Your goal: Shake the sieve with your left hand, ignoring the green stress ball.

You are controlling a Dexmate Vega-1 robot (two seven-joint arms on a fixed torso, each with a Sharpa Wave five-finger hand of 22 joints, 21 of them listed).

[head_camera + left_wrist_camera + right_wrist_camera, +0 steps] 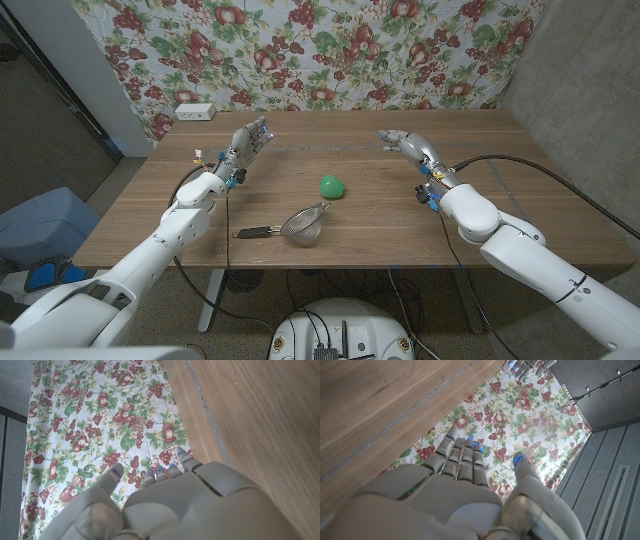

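Behind the wooden table (520, 175) hangs a cloth printed with fruit and leaves (310, 50), and a small white box (194, 111) sits on the table's far left corner.

Near the front edge, about midway across, lies the sieve (305, 224). Its round mesh bowl is at the right end and its dark handle runs off to the left, so its long axis goes roughly along the table's front edge, tilted a little, with the handle end slightly nearer the front. Just behind the bowl and a bit to the right sits the green stress ball (332, 186), close to the sieve but apart from it.

Both arms are stretched out over the far half of the table, well away from the sieve. The left hand (250, 138) is over the far left part, fingers extended and spread, grasping nothing. The right hand (403, 143) is over the far right part, likewise released, fingers straight and thumb held apart.
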